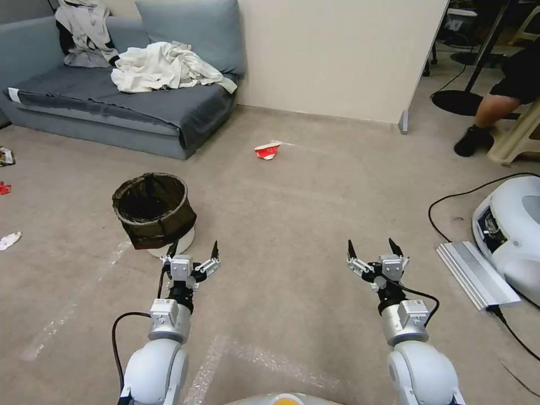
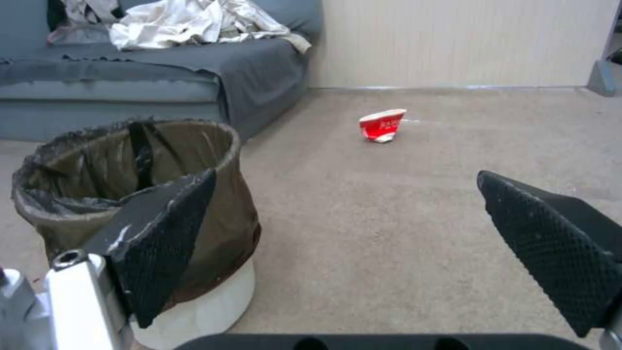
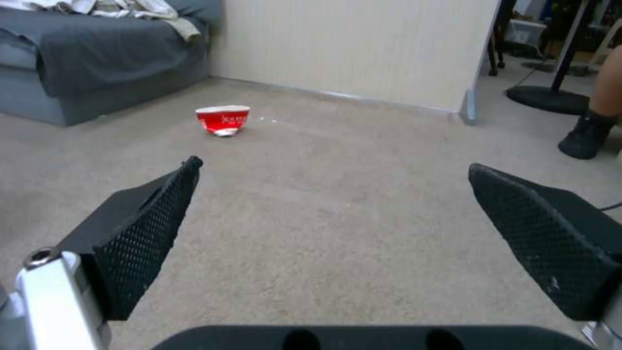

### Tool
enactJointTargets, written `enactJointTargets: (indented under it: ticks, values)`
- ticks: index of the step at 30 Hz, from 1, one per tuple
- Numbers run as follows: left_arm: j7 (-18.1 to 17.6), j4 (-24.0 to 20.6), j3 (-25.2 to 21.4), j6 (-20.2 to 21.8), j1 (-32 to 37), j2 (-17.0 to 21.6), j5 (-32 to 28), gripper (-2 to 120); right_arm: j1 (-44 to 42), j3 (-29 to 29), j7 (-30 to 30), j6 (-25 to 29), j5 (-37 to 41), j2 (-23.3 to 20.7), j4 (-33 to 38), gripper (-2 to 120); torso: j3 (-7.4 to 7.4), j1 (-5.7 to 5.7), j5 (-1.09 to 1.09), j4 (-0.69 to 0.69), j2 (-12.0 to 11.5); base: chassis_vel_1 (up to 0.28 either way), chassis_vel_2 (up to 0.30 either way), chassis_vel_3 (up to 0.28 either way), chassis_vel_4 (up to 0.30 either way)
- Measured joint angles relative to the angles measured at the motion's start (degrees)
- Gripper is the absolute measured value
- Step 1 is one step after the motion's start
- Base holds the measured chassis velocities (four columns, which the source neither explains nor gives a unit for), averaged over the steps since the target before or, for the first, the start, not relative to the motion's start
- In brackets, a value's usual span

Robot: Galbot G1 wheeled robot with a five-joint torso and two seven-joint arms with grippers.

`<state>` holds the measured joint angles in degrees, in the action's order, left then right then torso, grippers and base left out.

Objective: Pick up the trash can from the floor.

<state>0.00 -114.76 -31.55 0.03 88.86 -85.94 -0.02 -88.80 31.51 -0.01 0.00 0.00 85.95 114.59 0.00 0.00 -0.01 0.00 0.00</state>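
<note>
Both grippers — left (image 1: pixel 192 251), right (image 1: pixel 372 249) — spread; trash can (image 1: pixel 152 209) apparently untouched.

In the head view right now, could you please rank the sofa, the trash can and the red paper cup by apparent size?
1. Sofa, largest.
2. Trash can.
3. Red paper cup, smallest, though it lies farther off than the can.

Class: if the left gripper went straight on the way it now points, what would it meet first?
Probably the trash can: the open left gripper points forward, its one finger overlapping the can's side. The other finger's line faces bare floor. Depth is uncertain.
</note>
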Motion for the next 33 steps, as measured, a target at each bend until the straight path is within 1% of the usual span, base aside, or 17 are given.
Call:
enactJointTargets:
  ticks: [3, 5, 7, 8, 11, 12, 15, 16, 18, 19, 20, 21, 24, 29, 30, 32, 33]
  values:
    - [0.0, -1.16, -0.37, 0.59, 0.4, 0.02, -0.56, 100, -0.01, 0.0, 0.0, -0.01, 0.0, 0.0, 0.0, 100, 0.0, 0.0, -0.01, 0.0, 0.0, 0.0, 0.0, 0.0, 0.0]
    - [-0.05, -4.63, -1.8, 2.66, 1.62, 0.19, -2.41, 100, -0.18, 0.13, 0.0, -0.24, 0.13, 0.0, 0.34, 100, 0.0, 0.0, 0.03, 0.01, 0.0, 0.0, 0.0, 0.0, 0.0]
    - [-0.11, -8.72, -3.45, 5.17, 3.16, 0.38, -4.66, 100, -1.16, 1.06, 0.26, -1.72, 1.23, -0.04, 2.96, 100, 0.0, 0.0, 0.01, 0.01, 0.0, 0.0, 0.0, 0.0, 0.0]
    - [-0.11, -8.72, -3.45, 5.17, 3.16, 0.38, -4.66, 100, -1.16, 1.06, 0.26, -1.72, 1.23, -0.04, 2.96, 100, 0.0, 0.0, 0.01, 0.01, 0.0, 0.0, 0.0, 0.0, 0.0]
    - [-0.18, -14.53, -5.73, 8.69, 5.28, 0.64, -7.84, 100, -3.24, 2.98, 1.12, -4.9, 3.61, -0.18, 8.42, 100, 0.0, 0.0, 0.01, 0.0, 0.0, 0.0, 0.0, 0.0, 0.0]
    - [-0.18, -14.53, -5.73, 8.69, 5.28, 0.64, -7.84, 100, -3.24, 2.98, 1.12, -4.9, 3.61, -0.18, 8.42, 100, 0.0, 0.0, 0.01, 0.0, 0.0, 0.0, 0.0, 0.0, 0.0]
    - [-0.3, -21.45, -8.49, 12.86, 7.82, 0.95, -11.61, 100, -5.84, 5.37, 2.19, -8.87, 6.59, -0.35, 15.33, 100, 0.0, 0.0, 0.01, 0.0, 0.0, 0.0, 0.0, 0.0, 0.0]
    - [-0.3, -21.45, -8.49, 12.86, 7.82, 0.95, -11.61, 100, -5.84, 5.37, 2.19, -8.87, 6.59, -0.35, 15.33, 100, 0.0, 0.0, 0.01, 0.0, 0.0, 0.0, 0.0, 0.0, 0.0]
    - [-0.35, -25.55, -10.09, 15.31, 9.31, 1.12, -13.82, 100, -7.41, 6.83, 2.82, -11.31, 8.43, -0.46, 19.55, 100, 0.0, 0.0, 0.01, 0.0, 0.0, 0.0, 0.0, 0.0, 0.0]
    - [-0.38, -26.57, -10.51, 15.91, 9.66, 1.16, -14.35, 100, -8.12, 7.49, 3.12, -12.39, 9.25, -0.51, 21.44, 100, 0.0, 0.0, 0.04, 0.01, 0.0, 0.0, 0.0, 0.0, 0.0]
    - [-0.39, -27.14, -10.73, 16.35, 9.92, 1.19, -14.71, 100, -8.98, 8.28, 3.47, -13.74, 10.22, -0.56, 23.72, 100, 0.0, 0.0, 0.01, 0.01, 0.0, 0.0, 0.0, 0.0, 0.0]
    - [-0.39, -27.14, -10.73, 16.35, 9.92, 1.19, -14.71, 100, -8.98, 8.28, 3.47, -13.74, 10.22, -0.56, 23.72, 100, 0.0, 0.0, 0.01, 0.01, 0.0, 0.0, 0.0, 0.0, 0.0]
    - [-0.4, -27.37, -10.83, 16.51, 10.0, 1.21, -14.85, 100, -10.57, 9.75, 4.13, -16.14, 12.02, -0.66, 28.0, 100, -0.01, 0.0, -0.01, -0.01, 0.0, 0.0, 0.0, 0.0, 0.0]
    - [-0.43, -27.46, -10.97, 16.32, 10.2, 1.32, -14.93, 100, -11.03, 10.15, 4.34, -16.86, 12.57, -0.7, 29.13, 100, 0.0, 0.0, 0.0, 0.0, 0.0, 0.0, 0.0, 0.0, 0.0]
    - [-0.45, -27.37, -11.08, 15.41, 10.45, 1.54, -14.93, 100, -11.03, 10.15, 4.34, -16.86, 12.6, -0.71, 29.13, 100, 0.0, 0.0, 0.01, 0.0, 0.0, 0.0, 0.0, 0.0, 0.0]
    - [-0.63, -25.69, -11.42, 11.43, 11.39, 2.44, -14.46, 100, -11.07, 10.15, 4.18, -15.81, 13.29, -1.02, 28.67, 100, 0.0, 0.0, 0.01, -0.01, 0.01, 0.0, 0.0, 0.0, 0.0]
    - [-0.63, -25.69, -11.42, 11.43, 11.39, 2.44, -14.46, 100, -11.07, 10.15, 4.18, -15.81, 13.29, -1.02, 28.67, 100, 0.0, 0.0, 0.01, -0.01, 0.01, 0.0, 0.0, 0.0, 0.0]
